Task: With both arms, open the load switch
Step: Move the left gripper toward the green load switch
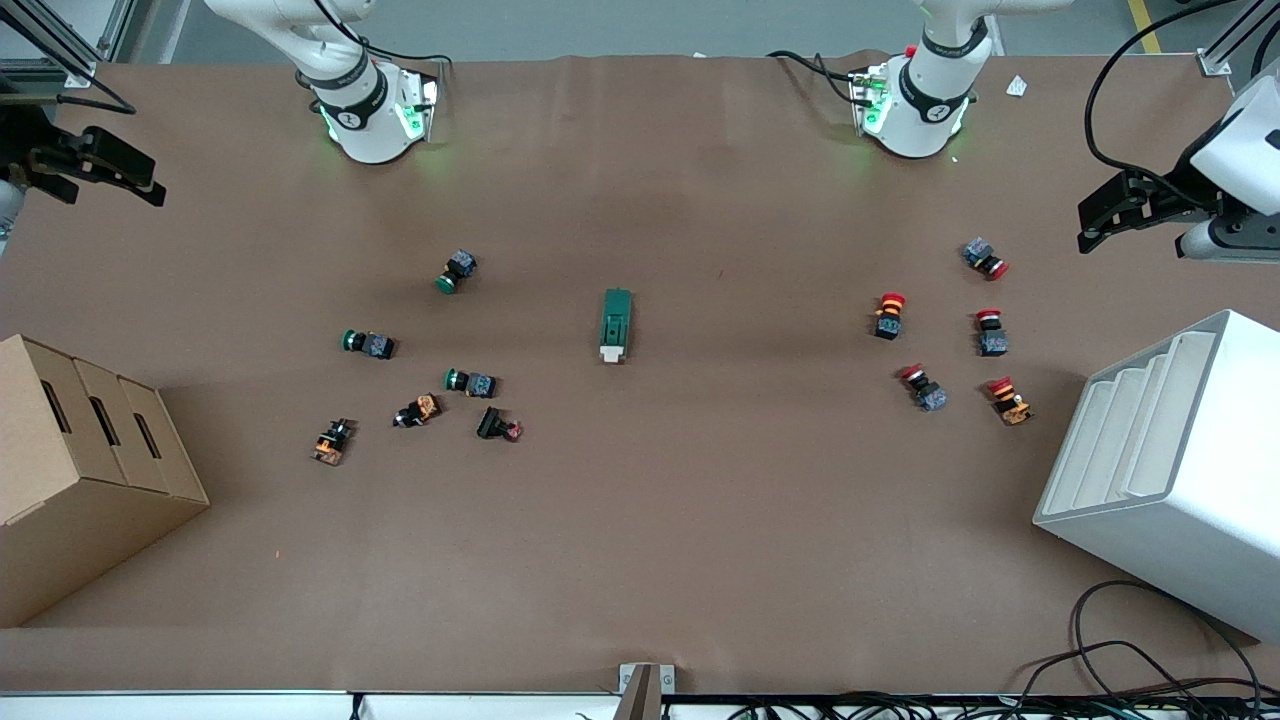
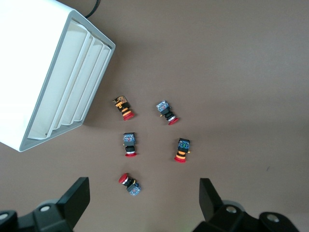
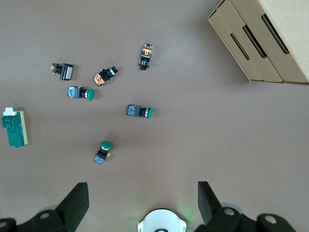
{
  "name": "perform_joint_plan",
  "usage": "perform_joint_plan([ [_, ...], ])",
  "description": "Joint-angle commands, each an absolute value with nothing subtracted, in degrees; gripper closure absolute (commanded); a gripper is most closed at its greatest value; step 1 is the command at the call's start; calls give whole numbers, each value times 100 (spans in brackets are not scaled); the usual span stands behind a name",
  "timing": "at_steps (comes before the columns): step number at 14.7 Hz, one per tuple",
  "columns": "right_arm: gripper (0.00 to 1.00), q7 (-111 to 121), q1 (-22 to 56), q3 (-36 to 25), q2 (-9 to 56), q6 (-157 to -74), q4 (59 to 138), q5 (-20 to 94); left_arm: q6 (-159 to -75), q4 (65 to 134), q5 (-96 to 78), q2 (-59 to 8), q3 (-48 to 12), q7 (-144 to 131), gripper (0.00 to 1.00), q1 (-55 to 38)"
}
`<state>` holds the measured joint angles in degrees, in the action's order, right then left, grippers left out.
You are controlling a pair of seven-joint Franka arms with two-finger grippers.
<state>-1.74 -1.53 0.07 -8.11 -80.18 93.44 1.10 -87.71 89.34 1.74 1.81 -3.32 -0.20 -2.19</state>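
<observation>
The surface (image 1: 640,520) is plain matte brown; the load switch (image 1: 616,324) is dark green with a cream-white end; the arms are white with black bands, their bases glowing green; the left claw (image 1: 1105,215) and the right claw (image 1: 125,175) are both black; the push buttons toward the right arm's end (image 1: 458,271) carry green caps on dark blue-grey bodies, some orange-and-black; those toward the left arm's end (image 1: 889,315) wear red caps; the cardboard box (image 1: 70,470) is tan; the bin (image 1: 1170,470) is white.
</observation>
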Motion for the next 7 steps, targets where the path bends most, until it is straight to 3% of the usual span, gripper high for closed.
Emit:
perform_joint_plan([
  [1,0,-176,-140,-35,-967,-8182,9554,26,-8657,8780,246,123,-360,88,0,-211],
  [5,0,-63,-141,-26,-923,-8235,9300,18,-8657,8737,229,18,-386,79,0,-307],
  [7,0,289,-141,-17,-827,-8227,9159,-9,-8657,8500,246,-192,-727,-96,0,-412],
])
